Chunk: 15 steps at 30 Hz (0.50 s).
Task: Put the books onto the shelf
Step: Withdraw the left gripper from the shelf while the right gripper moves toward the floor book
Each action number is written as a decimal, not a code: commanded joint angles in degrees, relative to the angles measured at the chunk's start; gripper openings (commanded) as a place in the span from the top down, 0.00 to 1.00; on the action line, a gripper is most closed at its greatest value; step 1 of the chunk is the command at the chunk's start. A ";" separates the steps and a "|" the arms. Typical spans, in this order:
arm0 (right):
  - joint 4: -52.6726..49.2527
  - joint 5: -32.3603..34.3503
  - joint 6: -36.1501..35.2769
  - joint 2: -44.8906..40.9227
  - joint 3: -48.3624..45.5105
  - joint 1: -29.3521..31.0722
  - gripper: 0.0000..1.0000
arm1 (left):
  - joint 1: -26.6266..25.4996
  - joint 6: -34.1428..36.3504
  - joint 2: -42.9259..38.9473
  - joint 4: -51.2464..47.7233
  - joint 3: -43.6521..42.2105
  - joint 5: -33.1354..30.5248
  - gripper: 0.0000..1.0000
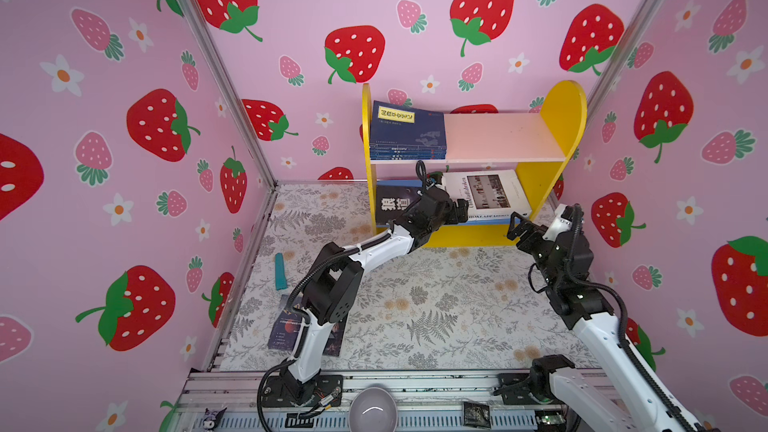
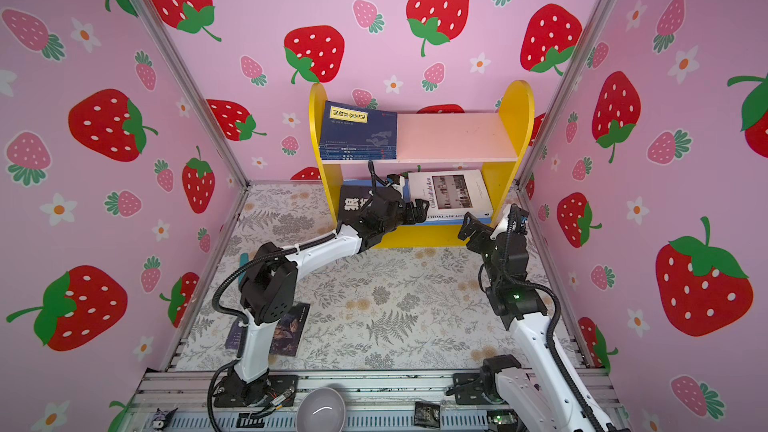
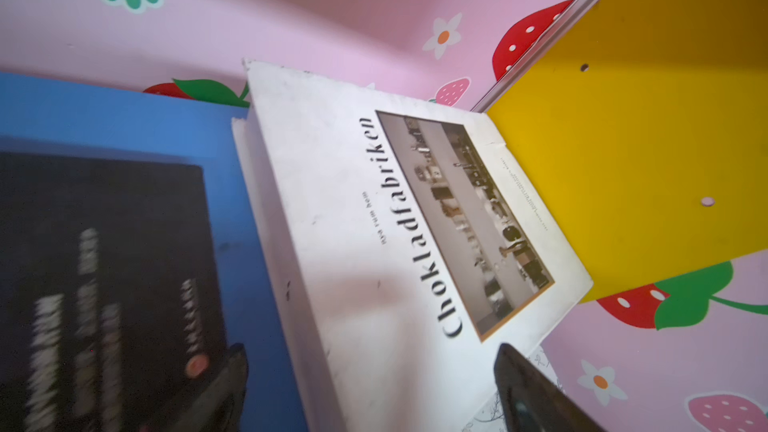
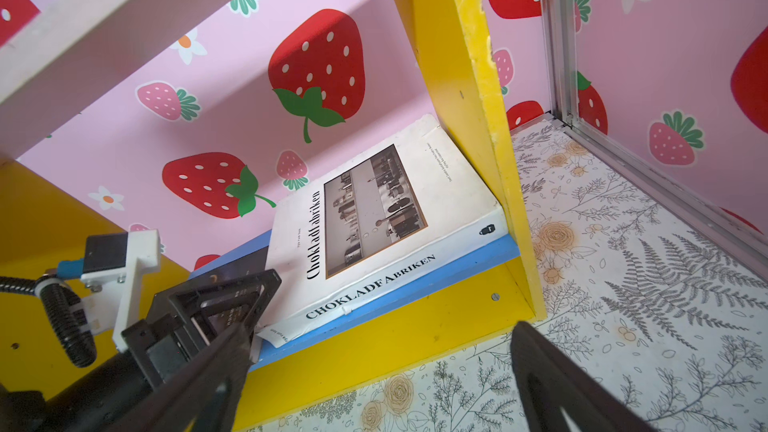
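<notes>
Chokladfabriken book (image 1: 484, 195), just ahead of my spread left gripper (image 1: 462, 210): thick, stiff, likely heavy; I'd pinch its spine edge. Right gripper (image 1: 519, 226) spread too.

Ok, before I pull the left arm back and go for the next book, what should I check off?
1. Left gripper open and empty, at the lower tier between two books: ok.
2. Right gripper open and empty, at the right front of the shelf: ok.
3. White Chokladfabriken book lying flat on the blue lower board: ok.
4. Black book on the same board: ok.
5. All books shelved: not ok; a dark book lies on the table under the left arm.
6. Free room on the pink upper board beside the navy stack: ok.
</notes>
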 commanded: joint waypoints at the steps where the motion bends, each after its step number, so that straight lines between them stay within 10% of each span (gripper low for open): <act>1: -1.02 -5.26 -1.84 -1.53 3.46 0.27 0.01 | -0.93 0.01 -10.08 -3.38 -5.91 -2.22 0.06; 8: -3.27 -13.65 -4.17 -1.59 5.58 6.37 0.02 | -5.28 -4.50 -35.50 -15.98 -26.54 -5.83 0.03; 15: 4.22 -7.50 -7.88 3.61 4.16 26.01 0.02 | 2.77 -21.06 -60.08 -38.75 -46.54 -20.85 0.00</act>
